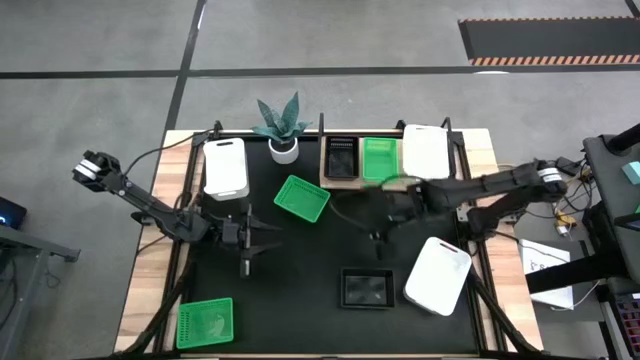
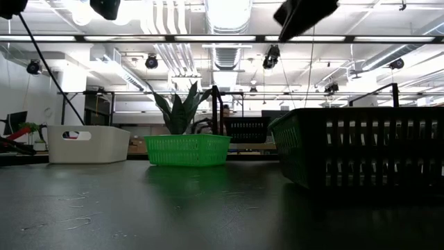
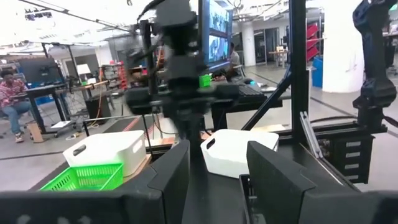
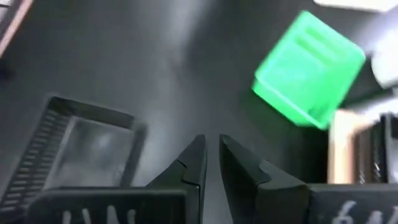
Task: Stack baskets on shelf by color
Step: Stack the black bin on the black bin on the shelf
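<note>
The shelf [image 1: 330, 182] stands at the table's far right and holds a black basket [image 1: 341, 158], a green basket [image 1: 378, 158] and a white basket [image 1: 425, 150] side by side. On the tabletop lie a green basket [image 1: 301, 198], a white basket [image 1: 225, 165] at far left, a green basket [image 1: 205, 322] at near left, a black basket [image 1: 366, 288] and a white basket [image 1: 437, 275]. My left gripper [image 3: 217, 155] is open and hovers left of centre [image 1: 262, 236]. My right gripper [image 4: 211, 142], its fingers a narrow gap apart, hangs above the bare tabletop [image 1: 385, 228] between the loose green and black baskets.
A potted plant [image 1: 283, 130] stands at the far edge, left of the shelf. In the low view the black basket [image 2: 361, 156] fills the near right, with the green basket [image 2: 187, 149] and the white basket [image 2: 87, 144] farther back. A person sits in the room beyond [image 3: 9, 93].
</note>
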